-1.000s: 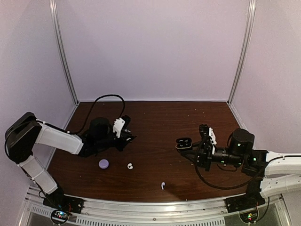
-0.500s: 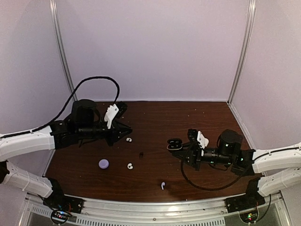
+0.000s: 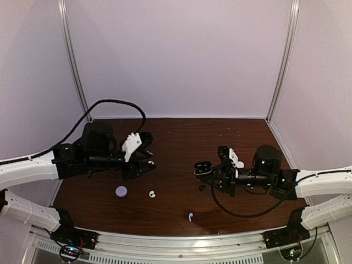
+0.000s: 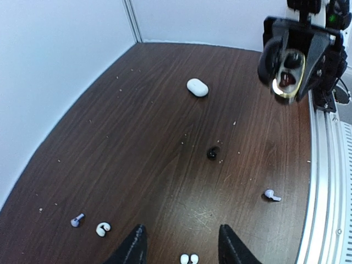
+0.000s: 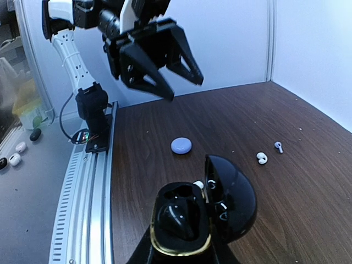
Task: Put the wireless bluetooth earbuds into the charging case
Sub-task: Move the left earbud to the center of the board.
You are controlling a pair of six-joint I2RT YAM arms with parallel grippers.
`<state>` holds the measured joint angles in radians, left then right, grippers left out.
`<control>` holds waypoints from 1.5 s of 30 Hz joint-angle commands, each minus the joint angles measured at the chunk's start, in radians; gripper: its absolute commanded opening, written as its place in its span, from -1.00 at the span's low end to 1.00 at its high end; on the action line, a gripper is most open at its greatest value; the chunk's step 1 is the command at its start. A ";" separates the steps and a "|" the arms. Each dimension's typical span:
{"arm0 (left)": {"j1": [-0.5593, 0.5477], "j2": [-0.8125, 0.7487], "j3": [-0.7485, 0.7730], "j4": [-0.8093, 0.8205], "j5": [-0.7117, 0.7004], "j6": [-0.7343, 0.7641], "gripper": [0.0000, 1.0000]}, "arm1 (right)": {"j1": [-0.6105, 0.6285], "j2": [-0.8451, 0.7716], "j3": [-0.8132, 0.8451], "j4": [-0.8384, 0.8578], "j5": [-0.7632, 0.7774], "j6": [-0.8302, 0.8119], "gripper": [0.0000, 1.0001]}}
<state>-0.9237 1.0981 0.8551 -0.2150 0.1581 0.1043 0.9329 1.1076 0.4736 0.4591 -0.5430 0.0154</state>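
My right gripper [image 5: 181, 254] is shut on the black gold-rimmed charging case [image 5: 180, 220], held above the table with its lid [image 5: 234, 199] open. One black earbud [image 5: 177, 215] sits inside it. A second black earbud [image 4: 212, 153] lies on the table between the arms. My left gripper [image 4: 181, 246] hangs open and empty over a curled white earbud [image 4: 188, 258]. Another curled white earbud [image 4: 103, 229] and a small lavender stemmed bud [image 4: 77, 220] lie to its left in that view. A white stemmed earbud [image 3: 190, 216] lies near the front edge.
A round lavender case [image 3: 121, 191] sits at front left beside a curled white bud [image 3: 152, 193]. A white pebble case [image 4: 197, 87] lies farther back. Metal rail [image 3: 165, 242] runs along the near edge; white walls close in the table.
My left gripper swung up from the table and has now opened. The right arm has carried the open case leftward toward the middle.
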 commanded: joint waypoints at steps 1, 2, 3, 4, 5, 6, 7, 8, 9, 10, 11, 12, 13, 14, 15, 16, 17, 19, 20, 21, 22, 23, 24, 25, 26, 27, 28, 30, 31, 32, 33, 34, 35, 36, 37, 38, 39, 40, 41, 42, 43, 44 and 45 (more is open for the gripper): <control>0.001 0.122 -0.061 0.185 0.006 -0.086 -0.03 | -0.051 -0.069 -0.015 -0.023 0.054 0.102 -1.00; 0.002 0.169 -0.050 0.205 0.004 -0.098 -0.02 | -0.062 -0.081 -0.023 -0.024 0.052 0.115 -1.00; 0.002 0.220 -0.027 0.208 0.023 -0.101 -0.02 | -0.074 -0.094 -0.034 -0.025 0.052 0.129 -1.00; 0.001 0.274 -0.003 0.208 0.049 -0.101 -0.02 | -0.089 -0.110 -0.044 -0.023 0.054 0.147 -1.00; 0.001 0.322 0.019 0.242 0.075 -0.100 -0.02 | -0.102 -0.127 -0.057 -0.018 0.052 0.164 -1.00; 0.000 0.368 0.031 0.274 0.106 -0.096 -0.01 | -0.118 -0.144 -0.068 -0.015 0.052 0.180 -1.00; 0.000 0.410 0.041 0.300 0.132 -0.089 0.00 | -0.133 -0.162 -0.077 -0.013 0.052 0.195 -1.00; 0.001 0.449 0.051 0.325 0.147 -0.085 0.01 | -0.147 -0.177 -0.085 -0.012 0.053 0.205 -1.00; 0.000 0.487 0.061 0.347 0.157 -0.083 0.02 | -0.165 -0.194 -0.092 -0.018 0.057 0.212 -1.00; 0.000 0.517 0.070 0.375 0.164 -0.085 0.02 | -0.176 -0.204 -0.094 -0.028 0.063 0.217 -1.00; -0.004 0.550 0.083 0.398 0.169 -0.094 0.01 | -0.186 -0.214 -0.097 -0.040 0.068 0.221 -1.00; -0.011 0.582 0.093 0.422 0.177 -0.100 0.01 | -0.196 -0.222 -0.099 -0.048 0.070 0.225 -1.00; -0.023 0.611 0.102 0.446 0.179 -0.101 0.01 | -0.204 -0.230 -0.103 -0.055 0.077 0.230 -1.00; -0.035 0.650 0.113 0.465 0.174 -0.101 0.01 | -0.213 -0.240 -0.107 -0.060 0.083 0.232 -1.00; -0.048 0.680 0.126 0.483 0.170 -0.101 0.01 | -0.221 -0.249 -0.112 -0.065 0.086 0.234 -1.00; -0.057 0.712 0.141 0.496 0.170 -0.101 0.01 | -0.230 -0.257 -0.116 -0.066 0.085 0.236 -1.00; -0.062 0.745 0.159 0.503 0.167 -0.101 0.01 | -0.237 -0.267 -0.119 -0.067 0.085 0.239 -1.00; -0.070 0.804 0.202 0.511 0.163 -0.101 0.01 | -0.254 -0.280 -0.124 -0.072 0.083 0.244 -1.00; -0.075 0.830 0.218 0.519 0.163 -0.101 0.01 | -0.260 -0.285 -0.124 -0.077 0.082 0.244 -1.00; -0.079 0.851 0.234 0.530 0.165 -0.101 0.01 | -0.266 -0.289 -0.125 -0.082 0.082 0.245 -1.00; -0.082 0.875 0.248 0.539 0.169 -0.101 0.02 | -0.272 -0.293 -0.126 -0.085 0.079 0.245 -1.00; -0.084 0.895 0.266 0.541 0.169 -0.101 0.02 | -0.277 -0.298 -0.128 -0.088 0.080 0.245 -1.00; -0.083 0.915 0.282 0.541 0.164 -0.101 0.02 | -0.281 -0.303 -0.130 -0.091 0.079 0.245 -1.00; -0.084 0.931 0.294 0.544 0.160 -0.102 0.02 | -0.285 -0.307 -0.130 -0.095 0.077 0.245 -1.00; -0.086 0.943 0.302 0.548 0.153 -0.101 0.02 | -0.288 -0.310 -0.130 -0.099 0.077 0.244 -1.00; -0.090 0.952 0.308 0.554 0.143 -0.101 0.02 | -0.292 -0.315 -0.132 -0.102 0.076 0.244 -1.00; -0.094 0.961 0.317 0.556 0.126 -0.100 0.02 | -0.294 -0.319 -0.136 -0.103 0.076 0.244 -1.00; -0.103 0.983 0.351 0.535 0.120 -0.080 0.03 | -0.300 -0.327 -0.140 -0.104 0.071 0.243 -1.00; -0.106 0.995 0.370 0.517 0.116 -0.066 0.03 | -0.303 -0.329 -0.143 -0.104 0.070 0.242 -1.00; -0.108 1.007 0.388 0.500 0.113 -0.050 0.05 | -0.306 -0.329 -0.144 -0.104 0.068 0.242 -1.00; -0.109 1.017 0.404 0.485 0.113 -0.039 0.07 | -0.308 -0.332 -0.145 -0.104 0.065 0.242 -1.00; -0.109 1.031 0.421 0.472 0.118 -0.025 0.09 | -0.310 -0.334 -0.146 -0.102 0.062 0.242 -1.00; -0.108 1.043 0.438 0.458 0.134 -0.009 0.12 | -0.311 -0.335 -0.147 -0.102 0.060 0.243 -1.00; -0.108 1.056 0.461 0.436 0.155 0.005 0.13 | -0.312 -0.338 -0.148 -0.102 0.059 0.244 -1.00; -0.107 1.072 0.484 0.419 0.171 0.013 0.13 | -0.313 -0.341 -0.149 -0.104 0.060 0.245 -1.00; -0.108 1.087 0.505 0.402 0.182 0.018 0.13 | -0.314 -0.345 -0.151 -0.103 0.059 0.245 -1.00; -0.109 1.101 0.524 0.392 0.195 0.023 0.12 | -0.316 -0.349 -0.151 -0.106 0.058 0.246 -1.00; -0.109 1.114 0.540 0.385 0.204 0.025 0.12 | -0.317 -0.354 -0.153 -0.109 0.059 0.246 -1.00; -0.108 1.127 0.558 0.374 0.206 0.028 0.11 | -0.318 -0.360 -0.153 -0.113 0.060 0.245 -1.00; -0.108 1.140 0.574 0.364 0.206 0.032 0.08 | -0.320 -0.367 -0.153 -0.120 0.062 0.245 -1.00; -0.109 1.151 0.589 0.353 0.202 0.035 0.05 | -0.322 -0.380 -0.153 -0.125 0.067 0.245 -1.00; -0.109 1.160 0.598 0.347 0.200 0.036 0.02 | -0.324 -0.390 -0.153 -0.132 0.071 0.245 -1.00; -0.109 1.171 0.608 0.340 0.197 0.038 0.00 | -0.326 -0.401 -0.154 -0.137 0.075 0.245 -1.00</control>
<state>-1.0294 2.2261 1.4117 0.1688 0.3340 0.1101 0.6197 0.7502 0.3336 0.3347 -0.4744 0.2504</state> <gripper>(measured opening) 0.519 0.226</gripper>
